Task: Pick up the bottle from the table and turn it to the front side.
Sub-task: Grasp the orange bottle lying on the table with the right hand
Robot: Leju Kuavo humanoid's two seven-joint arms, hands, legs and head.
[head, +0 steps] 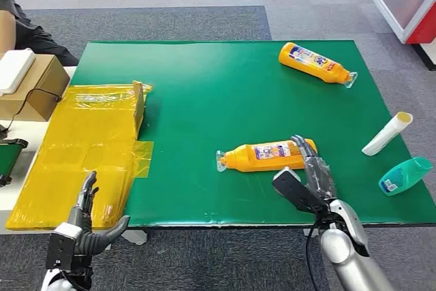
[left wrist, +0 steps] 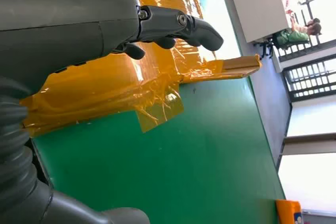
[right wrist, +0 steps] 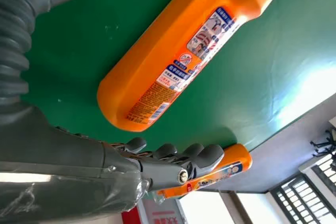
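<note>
1. An orange plastic bottle with a white and blue label (head: 267, 155) lies on its side near the front edge of the green mat-covered table (head: 206, 100); its clear-capped neck points toward the robot's left and its flat base toward the right; the right wrist view shows the same bottle (right wrist: 186, 51) label-up on the green surface
2. The right hand (head: 308, 175) hovers at the base end of this bottle, fingers (head: 303, 146) stretched out over its end and thumb spread away to the side; the hand is spread apart and grips nothing; whether the fingertips touch the plastic cannot be told
3. The left hand (head: 90, 219) sits low at the front left corner, over the edge of a crinkled yellow plastic sheet (head: 82, 148); its fingers are apart and it holds nothing; the left wrist view shows this hand (left wrist: 130, 24) above the sheet
4. A second orange bottle with a label (head: 316, 63) lies on its side at the far right of the table, well apart from the first
5. A white tube with a yellow end (head: 386, 133) and a teal translucent bottle (head: 405, 176) lie at the right edge
6. A brown cardboard box (head: 36, 86) with a white device (head: 14, 69) on top stands left of the table, beside a person's arm (head: 7, 28)
</note>
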